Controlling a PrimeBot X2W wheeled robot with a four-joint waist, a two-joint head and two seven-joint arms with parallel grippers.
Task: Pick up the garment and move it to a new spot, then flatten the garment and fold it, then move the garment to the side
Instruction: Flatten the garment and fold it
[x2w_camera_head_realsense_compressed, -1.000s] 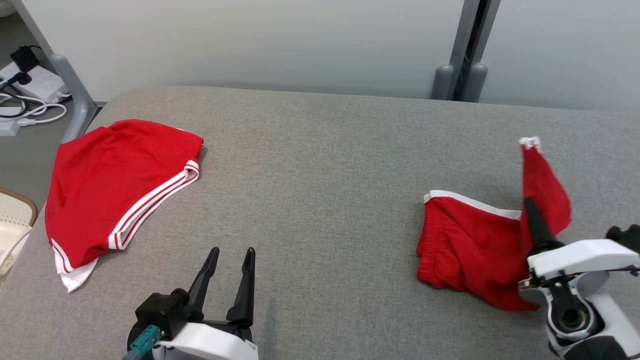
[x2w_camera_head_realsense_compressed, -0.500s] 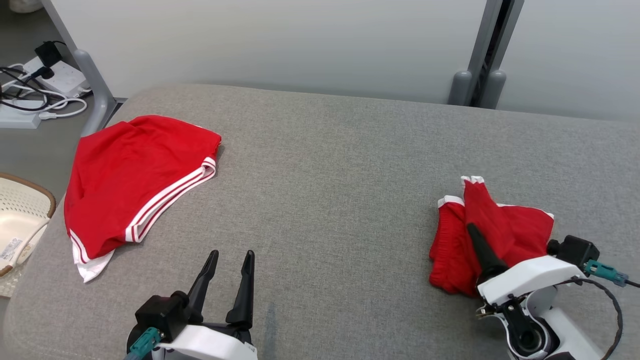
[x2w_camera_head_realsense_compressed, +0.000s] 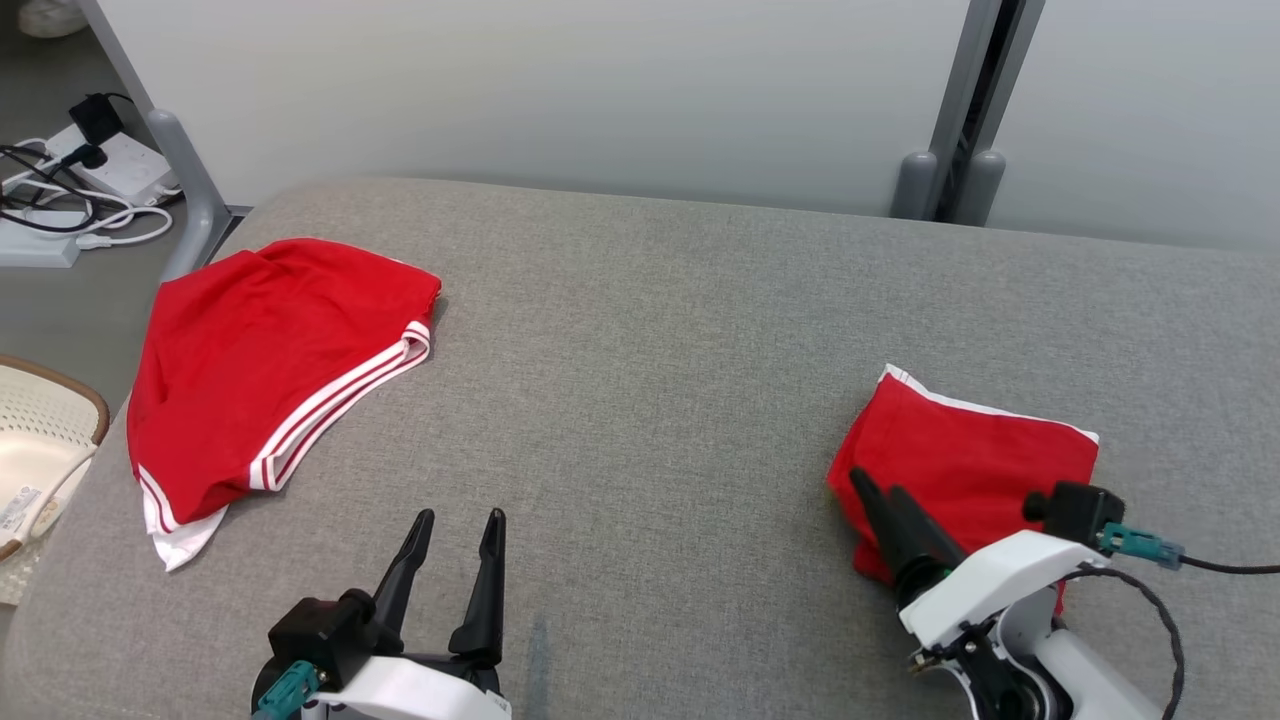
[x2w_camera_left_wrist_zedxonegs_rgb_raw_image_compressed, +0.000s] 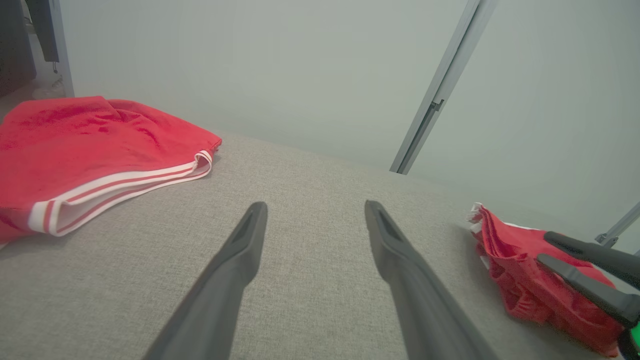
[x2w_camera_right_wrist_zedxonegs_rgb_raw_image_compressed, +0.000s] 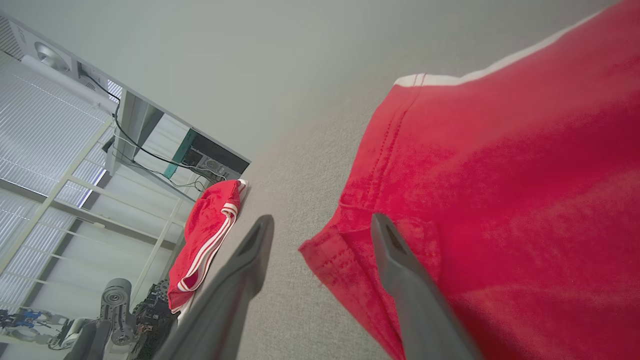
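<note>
Both my right gripper and left gripper are hanging open; the folded garment is lying at the right one's tips; I'm worrying a finger might be catching the hem while backing out, undoing the fold.

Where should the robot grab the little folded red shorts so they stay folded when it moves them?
Probably the thick corner of the folded red shorts nearest the right gripper, coming in low from that side. The layers stack up there, so one pinch should catch them all, and the open fingers straddle that corner.
</note>
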